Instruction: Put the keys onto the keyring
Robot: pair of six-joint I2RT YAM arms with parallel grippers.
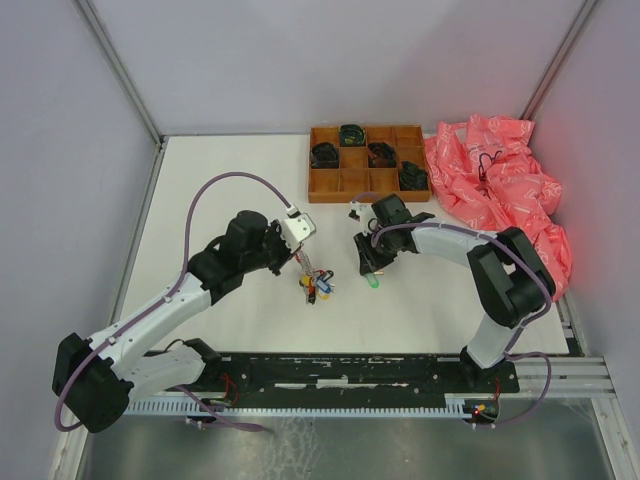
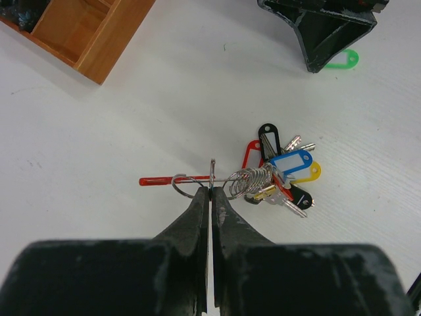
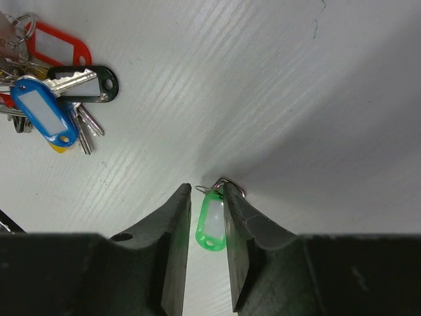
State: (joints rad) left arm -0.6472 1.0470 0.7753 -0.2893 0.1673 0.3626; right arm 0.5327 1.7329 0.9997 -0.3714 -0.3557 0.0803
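Observation:
The keyring (image 2: 188, 187), a thin silvery wire ring with a red strap (image 2: 156, 180), is held up over the white table. A bunch of keys with blue, yellow, red and black tags (image 2: 284, 168) hangs on its wire coil. My left gripper (image 2: 211, 191) is shut on the keyring wire, well up over the table; the top view shows it (image 1: 303, 262) beside the bunch (image 1: 318, 286). A loose key with a green tag (image 3: 211, 225) lies on the table. My right gripper (image 3: 206, 191) is low over the table and straddles that tag with a narrow gap. The key's metal end (image 3: 231, 186) peeks out at the right fingertip.
A brown wooden compartment tray (image 1: 340, 194) with dark coiled items stands at the back centre, its corner also in the left wrist view (image 2: 85, 36). A crumpled pink plastic bag (image 1: 500, 190) fills the back right. The key bunch lies at the upper left of the right wrist view (image 3: 43, 108).

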